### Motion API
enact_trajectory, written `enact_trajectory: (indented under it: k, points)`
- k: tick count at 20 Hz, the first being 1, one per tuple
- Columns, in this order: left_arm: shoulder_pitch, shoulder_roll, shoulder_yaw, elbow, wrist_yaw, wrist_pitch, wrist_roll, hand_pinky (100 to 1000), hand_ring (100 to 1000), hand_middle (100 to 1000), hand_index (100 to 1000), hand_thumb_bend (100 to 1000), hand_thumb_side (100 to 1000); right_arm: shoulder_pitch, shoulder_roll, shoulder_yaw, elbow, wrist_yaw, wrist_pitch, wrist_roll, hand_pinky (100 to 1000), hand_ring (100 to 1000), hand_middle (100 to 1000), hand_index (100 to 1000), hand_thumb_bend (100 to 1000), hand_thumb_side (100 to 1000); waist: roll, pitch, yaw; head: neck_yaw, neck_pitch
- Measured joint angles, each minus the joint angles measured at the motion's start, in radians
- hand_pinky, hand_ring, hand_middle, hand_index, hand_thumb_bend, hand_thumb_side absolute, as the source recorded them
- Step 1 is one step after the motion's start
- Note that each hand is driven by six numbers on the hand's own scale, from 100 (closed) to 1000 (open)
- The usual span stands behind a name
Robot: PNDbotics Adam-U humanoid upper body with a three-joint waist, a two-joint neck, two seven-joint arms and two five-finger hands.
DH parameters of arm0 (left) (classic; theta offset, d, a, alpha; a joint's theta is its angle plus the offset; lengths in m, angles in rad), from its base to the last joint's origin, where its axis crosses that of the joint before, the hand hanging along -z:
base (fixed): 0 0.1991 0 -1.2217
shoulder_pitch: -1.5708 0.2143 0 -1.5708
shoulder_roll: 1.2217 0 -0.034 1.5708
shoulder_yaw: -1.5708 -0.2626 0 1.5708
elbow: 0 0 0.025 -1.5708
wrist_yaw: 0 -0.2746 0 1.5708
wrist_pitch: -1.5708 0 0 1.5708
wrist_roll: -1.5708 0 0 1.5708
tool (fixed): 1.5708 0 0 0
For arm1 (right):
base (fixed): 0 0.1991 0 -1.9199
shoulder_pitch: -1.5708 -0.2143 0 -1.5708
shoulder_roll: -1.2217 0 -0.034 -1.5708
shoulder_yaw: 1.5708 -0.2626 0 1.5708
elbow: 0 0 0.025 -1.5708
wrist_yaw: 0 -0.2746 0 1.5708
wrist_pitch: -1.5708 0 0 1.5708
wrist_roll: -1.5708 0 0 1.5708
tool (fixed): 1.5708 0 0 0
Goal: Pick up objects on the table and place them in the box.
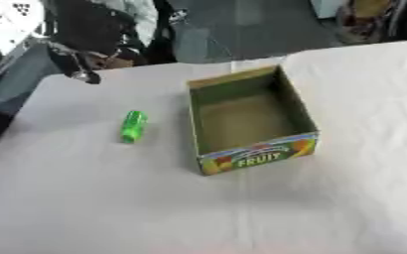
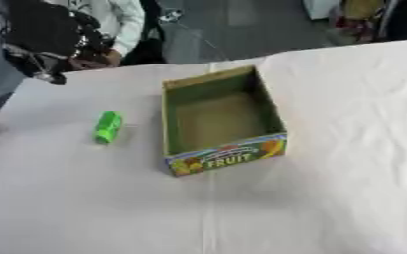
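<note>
One of the robot's hands shows at the upper left in both views, above the table's far edge, its fingers open and holding nothing.

The box (image 1: 250,121) serves as the landmark. It is an open cardboard carton standing upright on the table (image 1: 85,198), its long axis running away from the camera and turned slightly askew. Its inner walls are plain greenish-brown and its floor is bare; nothing lies inside it. The near short wall carries a coloured label with the word "FRUIT" and pictures of fruit at either end of the lettering.

To the left of the box, apart from it and level with about the middle of its left wall, lies the one loose thing: a small green bottle-shaped object (image 1: 133,126). It lies on its side on the cloth, its length running roughly parallel to the box's long walls. It touches nothing but the table.

The table is covered in a white cloth with faint creases, most visible to the right of the box and in a seam running toward the camera from the box's near wall.

Beyond the box's far left corner, at the table's far edge, the robot's dark hand (image 2: 46,39) overhangs the cloth.
</note>
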Motion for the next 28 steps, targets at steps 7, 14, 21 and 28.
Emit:
enact_trajectory:
  k: [7,14,21,28]
  points:
    - [0.054,-0.003,-0.064,0.061,-0.231,-0.009,0.315,853,786,852,946,926,284,-0.018,0.000,0.000,0.000,-0.008,-0.002,0.002,369,465,543,653,100,673,0.002,0.005,-0.010,0.001,0.000]
    - [0.082,-0.003,-0.051,0.178,-0.514,0.088,0.581,832,777,839,938,940,292,-0.020,0.000,0.000,0.000,-0.008,-0.002,0.002,367,465,543,653,100,673,0.002,0.009,-0.010,0.010,0.005]
    - [0.088,-0.016,0.005,0.304,-0.757,0.224,0.717,816,767,828,929,1000,194,-0.020,0.000,0.000,0.000,-0.007,-0.002,0.001,368,465,543,653,100,673,-0.001,0.013,-0.009,0.009,0.011]
    - [0.087,-0.049,0.035,0.373,-0.866,0.263,0.756,809,760,823,927,1000,286,-0.021,0.000,0.000,0.000,-0.007,-0.002,0.001,371,465,543,653,100,673,-0.004,0.016,-0.013,0.008,0.008]
